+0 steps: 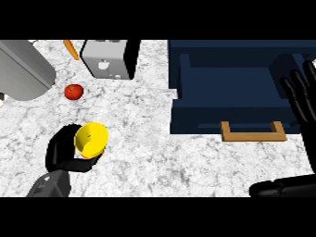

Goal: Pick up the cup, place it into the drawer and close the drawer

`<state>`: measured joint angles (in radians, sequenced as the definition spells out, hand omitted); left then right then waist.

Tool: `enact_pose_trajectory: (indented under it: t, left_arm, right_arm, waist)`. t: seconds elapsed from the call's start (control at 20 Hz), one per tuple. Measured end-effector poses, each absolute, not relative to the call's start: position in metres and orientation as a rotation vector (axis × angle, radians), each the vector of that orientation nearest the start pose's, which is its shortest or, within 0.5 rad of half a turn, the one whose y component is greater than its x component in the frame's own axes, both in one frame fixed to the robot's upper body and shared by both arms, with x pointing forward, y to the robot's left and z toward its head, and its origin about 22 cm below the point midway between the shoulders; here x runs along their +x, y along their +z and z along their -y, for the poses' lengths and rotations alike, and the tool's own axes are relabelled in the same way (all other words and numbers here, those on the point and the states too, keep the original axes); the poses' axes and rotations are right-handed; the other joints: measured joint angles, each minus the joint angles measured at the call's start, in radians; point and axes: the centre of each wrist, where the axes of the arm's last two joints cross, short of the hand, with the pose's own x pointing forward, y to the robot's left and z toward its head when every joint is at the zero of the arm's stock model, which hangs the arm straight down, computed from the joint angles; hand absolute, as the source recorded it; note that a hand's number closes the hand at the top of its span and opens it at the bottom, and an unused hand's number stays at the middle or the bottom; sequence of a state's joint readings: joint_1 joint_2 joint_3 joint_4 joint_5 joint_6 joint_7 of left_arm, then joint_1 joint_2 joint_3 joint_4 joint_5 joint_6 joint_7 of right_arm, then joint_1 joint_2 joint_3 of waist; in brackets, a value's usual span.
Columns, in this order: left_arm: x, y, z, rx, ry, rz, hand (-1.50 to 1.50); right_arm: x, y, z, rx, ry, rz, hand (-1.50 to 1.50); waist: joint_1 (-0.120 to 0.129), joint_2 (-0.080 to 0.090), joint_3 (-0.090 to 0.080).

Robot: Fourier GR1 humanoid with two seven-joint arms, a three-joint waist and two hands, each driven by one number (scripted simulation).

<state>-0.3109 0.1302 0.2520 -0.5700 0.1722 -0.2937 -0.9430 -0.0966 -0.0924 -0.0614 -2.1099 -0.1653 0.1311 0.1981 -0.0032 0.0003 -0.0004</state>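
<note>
Left robot hand (64,150) curled round the yellow cup (91,139), gripping it low at the view's left over the marble table (187,162); cup lifted, apparently clear of the surface, though contact underneath not visible. Right robot hand (311,106) open, fingers straight and up, resting at the view's right edge beside the drawer. Open dark-blue drawer (229,88) well apart from the gripping hand, off to its right and somewhat farther from the robot, wooden handle (252,132) on the near face. Step in hand, by judgement: carrying the cup across to the drawer. Best done by keeping the cup high enough to pass the drawer's front wall, travelling rightward and slightly away, then lowering into the cavity before uncurling the fingers. Worth keeping wrist attitude steady so the cup does not slip. Cup seemingly tilted, long axis slanting up and to the right in the view, broad yellow face turned toward the camera; whether that is mouth or base, impossible to tell. Red apple (74,91) and toaster (109,59) beyond the left hand, out of the path.
</note>
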Motion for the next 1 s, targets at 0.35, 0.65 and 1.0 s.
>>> enact_pose_trajectory:
  t: [0.35,0.65,1.0]
  left_arm:
    - [0.272,-0.117,-0.293,-0.127,0.283,1.961,1.50]
    - [0.289,-0.078,-0.271,-0.243,0.188,2.036,1.50]
    - [0.313,-0.010,-0.227,-0.358,0.120,2.076,1.50]
  right_arm:
    - [0.216,0.150,0.245,0.154,0.131,1.998,-1.50]
    - [0.216,0.146,0.240,0.141,0.130,1.987,-1.50]
    - [0.216,0.145,0.246,0.146,0.134,1.980,-1.50]
  waist:
    - [0.004,-0.002,0.000]
    - [0.010,-0.004,0.001]
    - [0.008,-0.004,0.001]
